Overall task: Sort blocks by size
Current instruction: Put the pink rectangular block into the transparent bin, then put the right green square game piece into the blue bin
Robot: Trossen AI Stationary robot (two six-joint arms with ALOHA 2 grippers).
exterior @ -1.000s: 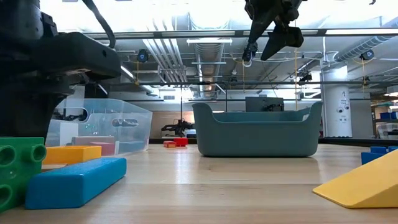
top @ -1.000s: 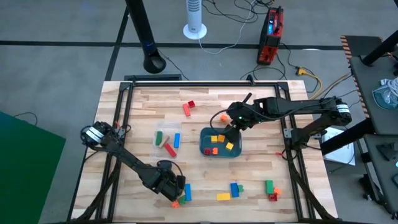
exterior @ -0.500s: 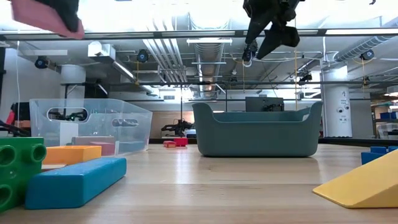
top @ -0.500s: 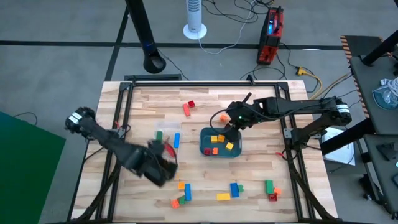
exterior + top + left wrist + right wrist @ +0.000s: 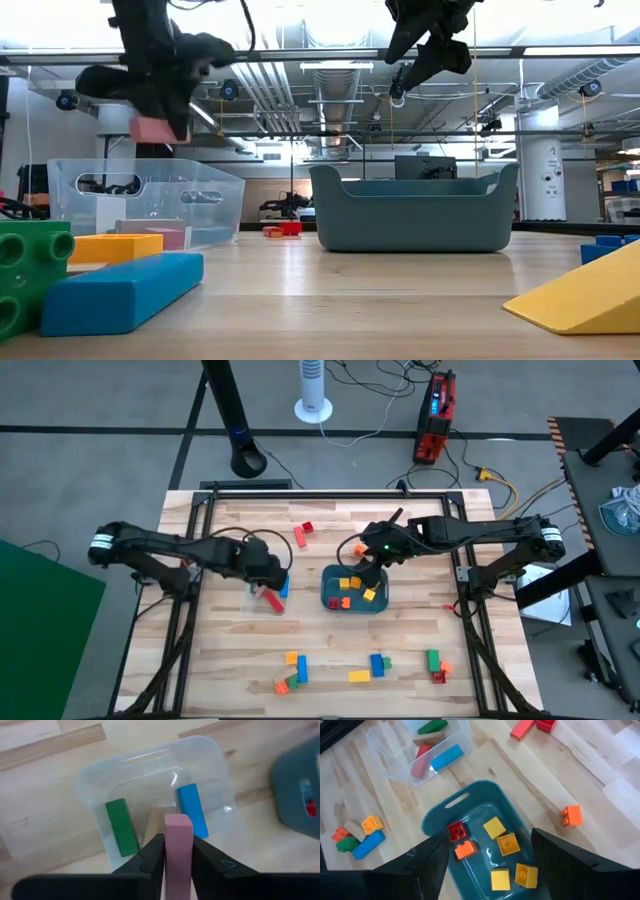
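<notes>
Left gripper (image 5: 178,852) pinching a pink bar (image 5: 178,840) between narrow fingers, hanging above the clear plastic container (image 5: 95,780) so the bar can drop among its own kind. Directly below the claw, already lying in the container: a green bar (image 5: 121,827), a blue bar (image 5: 193,810) and a pale one partly hidden behind the pink bar. Gripping the bar lengthwise, probably to keep it level for release.

Right gripper (image 5: 487,855) hovering over the teal tray (image 5: 437,822) with fingers spread wide and nothing between them, apparently clear of the cubes. Beneath that claw: yellow cubes (image 5: 495,827), a red cube (image 5: 456,831) and an orange cube (image 5: 466,850), short pieces gathered apart from the long ones.

Beyond both claws, on the wooden table (image 5: 420,630), more loose blocks (image 5: 378,664) waiting near the front edge, and a red pair (image 5: 302,532) toward the back.
</notes>
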